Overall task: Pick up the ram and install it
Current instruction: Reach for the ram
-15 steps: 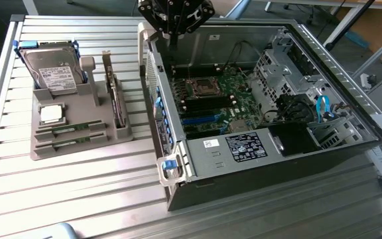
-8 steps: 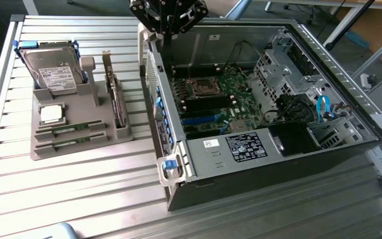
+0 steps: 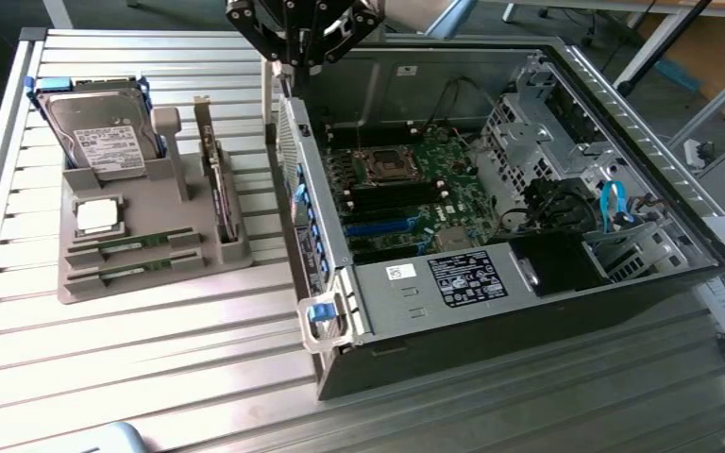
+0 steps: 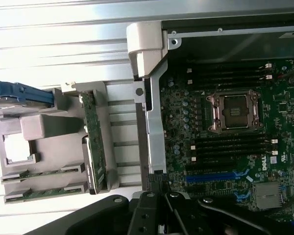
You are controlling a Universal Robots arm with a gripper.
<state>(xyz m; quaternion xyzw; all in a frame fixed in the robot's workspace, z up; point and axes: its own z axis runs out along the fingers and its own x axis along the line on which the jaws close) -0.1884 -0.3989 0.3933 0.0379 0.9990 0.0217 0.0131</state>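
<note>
On the slatted metal table, toward the exterior view's left, you see a grey holder carrying the loose parts. The first ram stick and the second ram stick lie flat in it, parallel and just beside one another, each in its own groove. The square processor chip sits next to the first stick. A hard drive occupies the holder's far end, and a dark expansion card stands upright along the edge nearest the computer case.

The case lies open beside the holder, with the motherboard exposed. In the wrist view you can make out the processor socket and the black memory slots flanking it.

The gripper hangs above the case wall that faces the holder, well apart from both sticks. Its jaws are drawn fully together. Both sticks rest in their grooves, and the gripper touches neither.
</note>
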